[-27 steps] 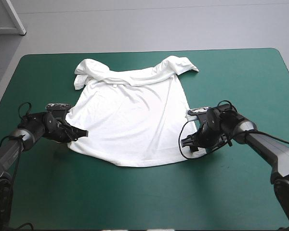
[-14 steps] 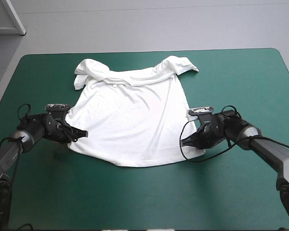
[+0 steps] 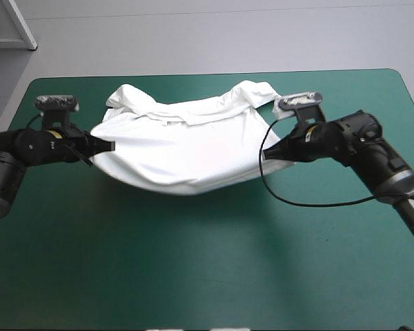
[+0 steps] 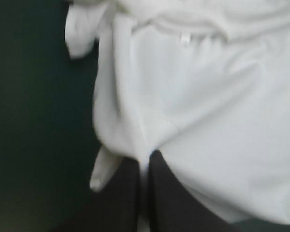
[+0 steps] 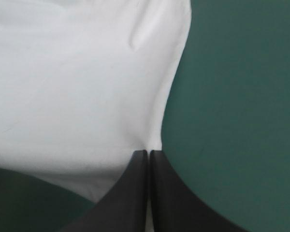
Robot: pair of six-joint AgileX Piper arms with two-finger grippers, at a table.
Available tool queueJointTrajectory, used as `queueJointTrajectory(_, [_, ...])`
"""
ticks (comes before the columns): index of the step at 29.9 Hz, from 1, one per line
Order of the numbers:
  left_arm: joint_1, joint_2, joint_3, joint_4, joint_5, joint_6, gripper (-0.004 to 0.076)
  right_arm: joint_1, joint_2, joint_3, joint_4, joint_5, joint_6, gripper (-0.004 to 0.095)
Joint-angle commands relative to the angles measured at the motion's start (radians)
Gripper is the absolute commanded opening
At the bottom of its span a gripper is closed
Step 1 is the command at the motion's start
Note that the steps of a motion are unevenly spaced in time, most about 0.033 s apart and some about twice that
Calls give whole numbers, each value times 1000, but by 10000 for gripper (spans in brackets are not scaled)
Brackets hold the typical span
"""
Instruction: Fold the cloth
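- Pinching one side edge of the white T-shirt [image 3: 186,148], the left gripper [image 3: 105,147] was clamped on the fabric, its black fingers [image 4: 118,203] all but meeting.
- The right gripper [image 3: 268,154] was clenched on the opposite side edge, cloth caught at its fingertips [image 5: 137,174].
- Between the two grippers, the hem sagged over the teal-green cover [image 3: 193,262]; collar and sleeves lay farther ahead.

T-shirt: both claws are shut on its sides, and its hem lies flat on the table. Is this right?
No: in the high view the hem hangs lifted between left claw and right claw. Both are shut on the T-shirt, at its sides.
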State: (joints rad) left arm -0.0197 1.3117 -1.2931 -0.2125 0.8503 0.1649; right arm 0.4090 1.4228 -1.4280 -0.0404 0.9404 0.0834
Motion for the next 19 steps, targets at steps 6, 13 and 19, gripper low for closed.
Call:
queueJointTrajectory(6, [-5, -66, -551, 61, 87, -6, -10, 2, -64, -499, -159, 86, -9, -16])
queueJointTrajectory(13, [-5, -60, -910, 119, 101, 4, -10, 2, -64, -828, -219, 81, -46, -16])
queueJointTrajectory(19, [-5, -60, -1088, 114, 78, 17, -10, 2, -64, -1068, -274, 69, -46, -16])
